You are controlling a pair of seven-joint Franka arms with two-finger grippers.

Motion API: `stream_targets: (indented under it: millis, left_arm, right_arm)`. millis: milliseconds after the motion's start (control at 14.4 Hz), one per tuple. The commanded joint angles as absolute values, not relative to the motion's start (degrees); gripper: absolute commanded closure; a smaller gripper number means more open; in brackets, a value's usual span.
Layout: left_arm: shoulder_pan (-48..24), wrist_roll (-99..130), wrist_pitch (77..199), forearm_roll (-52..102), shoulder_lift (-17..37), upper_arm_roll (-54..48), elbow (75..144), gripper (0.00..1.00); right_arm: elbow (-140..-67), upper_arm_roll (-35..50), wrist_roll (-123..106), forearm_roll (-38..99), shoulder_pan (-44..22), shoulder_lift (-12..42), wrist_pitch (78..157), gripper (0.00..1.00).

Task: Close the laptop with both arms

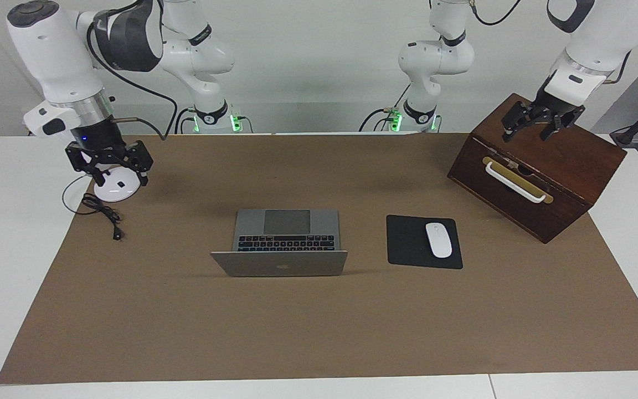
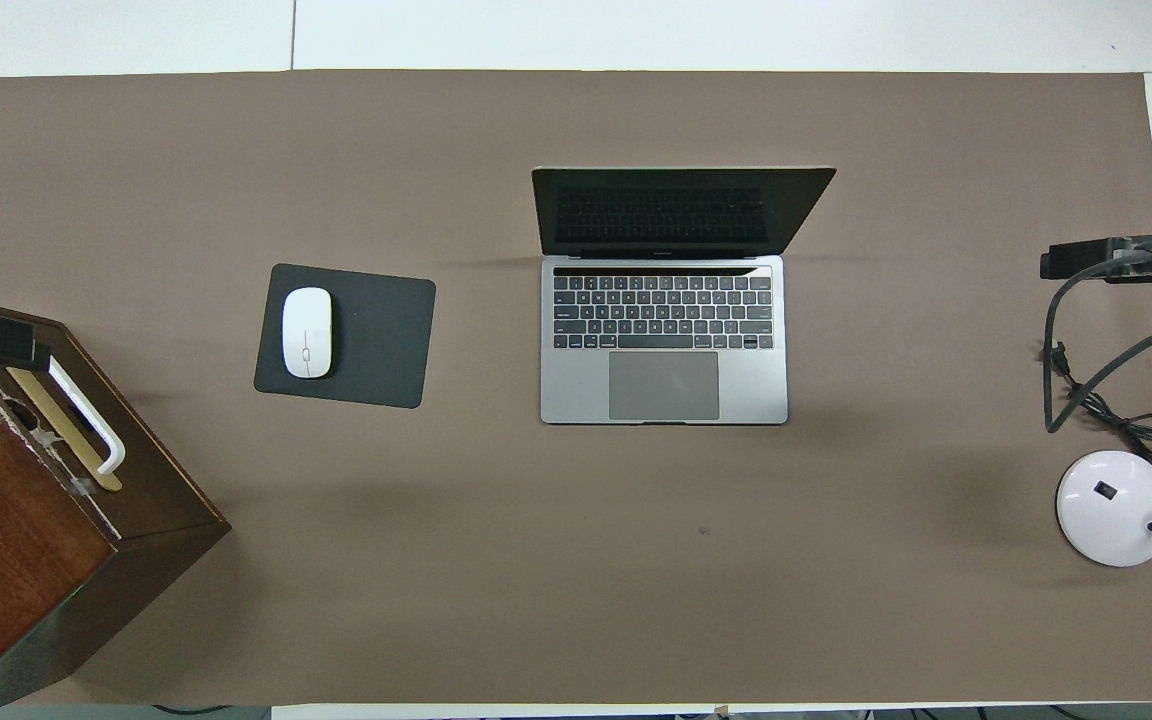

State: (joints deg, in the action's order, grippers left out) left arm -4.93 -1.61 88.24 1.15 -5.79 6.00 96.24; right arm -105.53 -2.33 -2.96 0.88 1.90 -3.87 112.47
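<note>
The laptop (image 1: 280, 244) sits open in the middle of the brown surface (image 1: 319, 332), with its lid standing up, so the closing has not started. A white mouse (image 1: 438, 240) rests on a black pad (image 1: 407, 244) beside it. The left gripper (image 1: 540, 123) hangs over the wooden box (image 1: 551, 183), fingers spread and holding nothing. The right gripper (image 1: 109, 160) hangs well to the side of a round white lamp base (image 1: 117, 189) (fingers spread too, nothing held). Both arms seem to wait out of the way.
</note>
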Motion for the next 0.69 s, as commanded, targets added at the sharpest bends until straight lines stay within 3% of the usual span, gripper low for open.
stream_targets:
  millis: [0,623]
  left_arm:
    - [-4.7,-0.9,88.9,1.1,-6.0,5.9,96.3,0.0]
    - [-4.7,-1.0,88.9,1.1,-6.0,5.9,96.4,0.0]
  right_arm:
    - [-106.6,-2.1,-4.4,1.4,2.4,-4.9,112.1,0.0]
    - [-106.5,-2.1,-4.4,1.4,2.5,-4.9,112.6,0.0]
